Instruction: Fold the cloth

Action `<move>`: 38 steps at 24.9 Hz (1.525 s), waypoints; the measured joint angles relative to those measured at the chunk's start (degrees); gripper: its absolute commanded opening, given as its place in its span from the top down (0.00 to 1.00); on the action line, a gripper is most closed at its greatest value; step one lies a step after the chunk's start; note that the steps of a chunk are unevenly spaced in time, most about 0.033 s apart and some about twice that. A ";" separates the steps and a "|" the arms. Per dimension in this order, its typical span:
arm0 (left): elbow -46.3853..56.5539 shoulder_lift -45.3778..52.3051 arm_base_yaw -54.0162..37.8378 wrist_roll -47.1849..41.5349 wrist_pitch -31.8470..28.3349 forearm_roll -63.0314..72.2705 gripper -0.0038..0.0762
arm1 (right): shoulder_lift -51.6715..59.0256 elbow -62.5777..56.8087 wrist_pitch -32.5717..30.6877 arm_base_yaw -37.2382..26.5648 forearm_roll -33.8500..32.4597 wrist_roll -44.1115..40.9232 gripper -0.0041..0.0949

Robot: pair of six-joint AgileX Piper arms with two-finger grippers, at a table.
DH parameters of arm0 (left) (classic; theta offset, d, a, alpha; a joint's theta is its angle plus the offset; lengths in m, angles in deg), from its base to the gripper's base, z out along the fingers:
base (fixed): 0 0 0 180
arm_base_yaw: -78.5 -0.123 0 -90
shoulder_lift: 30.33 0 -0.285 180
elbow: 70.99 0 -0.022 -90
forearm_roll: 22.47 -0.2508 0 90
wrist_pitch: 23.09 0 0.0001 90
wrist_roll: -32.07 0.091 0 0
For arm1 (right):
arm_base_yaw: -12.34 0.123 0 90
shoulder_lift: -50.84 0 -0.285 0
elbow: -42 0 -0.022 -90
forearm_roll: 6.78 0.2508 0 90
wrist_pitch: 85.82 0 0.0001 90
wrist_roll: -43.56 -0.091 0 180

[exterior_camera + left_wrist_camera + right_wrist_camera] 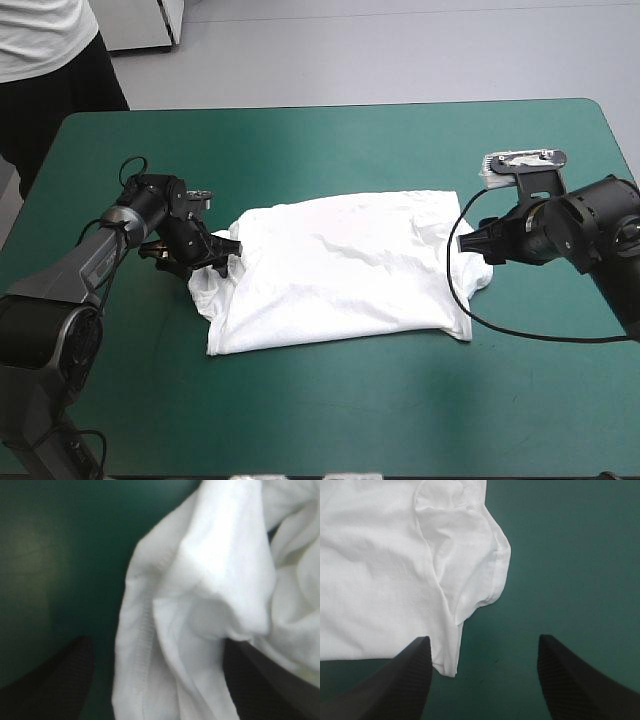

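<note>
The white T-shirt (340, 270) lies spread across the middle of the teal-green table, a little rumpled, with a bunched sleeve at its left edge. My left gripper (212, 260) sits low at that sleeve. In the left wrist view the left gripper (157, 645) is open, with folds of the T-shirt (210, 580) lying between its black fingers (55, 680). My right gripper (480, 240) hovers at the shirt's right edge. Seen from the right wrist, the right gripper (484, 640) is open over bare cover, and the sleeve and hem corner of the T-shirt (395, 570) lie just ahead of one finger (395, 685).
Bare teal-green cover (350, 420) surrounds the shirt, widest at the left and right sides.
</note>
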 measured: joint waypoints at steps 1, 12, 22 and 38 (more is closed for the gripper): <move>-0.21 -0.23 0.00 0.00 0.23 0.00 0.37 | 0.00 0.00 0.00 0.00 -0.17 0.00 0.38; -1.43 -1.70 -0.29 0.02 0.90 0.29 0.96 | -0.05 0.00 -1.32 0.00 -1.89 0.00 0.38; -3.48 0.85 0.70 0.08 0.21 0.73 0.96 | -0.02 0.00 -1.95 0.00 -2.30 0.00 0.38; -11.99 1.01 18.26 0.66 0.37 6.23 0.96 | -0.02 0.00 -2.13 0.00 -2.51 -0.20 0.38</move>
